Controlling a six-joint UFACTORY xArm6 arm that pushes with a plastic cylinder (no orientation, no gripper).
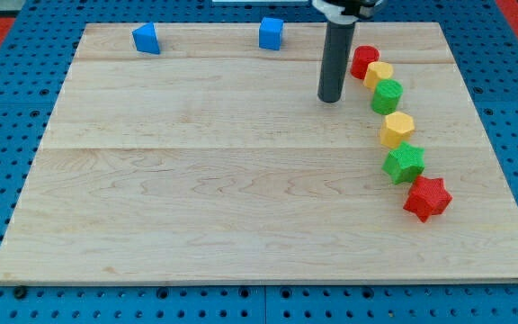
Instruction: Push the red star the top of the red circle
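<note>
red blocks (364, 61) (427, 198): 2 | yellow blocks (379, 74) (397, 130): 2 | green blocks (387, 95) (404, 163): 2 | blue blocks (147, 39) (271, 32): 2

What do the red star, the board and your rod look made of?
Red star: probably moulded plastic, matte, uniform colour.
Board: pale wood, smooth; grain lines and plank seams show.
Rod, my tip left of the red circle: dark, matte; metal or plastic, unclear.

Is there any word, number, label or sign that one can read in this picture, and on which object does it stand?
None: no text, number or logo is readable anywhere.
The wooden board shows only grain.
The blocks, such as the red star and the red circle, have plain faces.
My tip, to the view's left of the red circle, carries no marking.
</note>
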